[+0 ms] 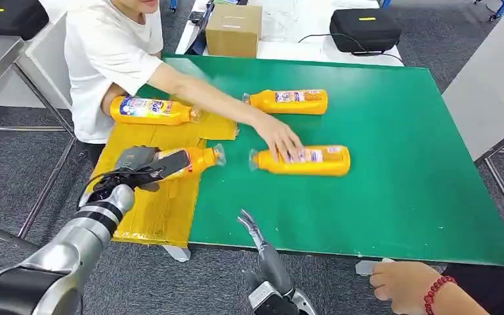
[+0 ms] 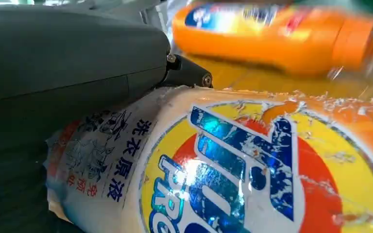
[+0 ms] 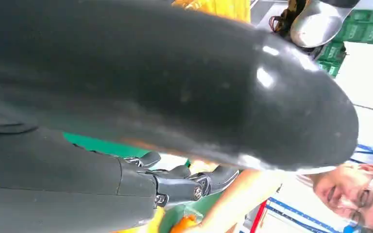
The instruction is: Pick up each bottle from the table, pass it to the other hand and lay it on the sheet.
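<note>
My left hand (image 1: 146,164) grips an orange bottle (image 1: 193,161) by its base, held sideways over the right part of the yellow sheet (image 1: 161,210); its label (image 2: 247,170) shows up close. Another orange bottle (image 1: 151,109) lies on the sheet's far end and appears beyond the held one (image 2: 272,34). Two more lie on the green table (image 1: 400,164): a far bottle (image 1: 289,100) and a near bottle (image 1: 305,161). My right hand (image 1: 254,230) hovers at the table's front edge, holding nothing, its fingers (image 3: 189,187) apart.
A person in a white shirt (image 1: 108,59) stands at the far left and reaches across the table, their hand (image 1: 279,136) resting on the near bottle. Another person's hand (image 1: 400,283) with a red bracelet is at the front right. A cardboard box (image 1: 233,29) and black case (image 1: 365,29) stand beyond the table.
</note>
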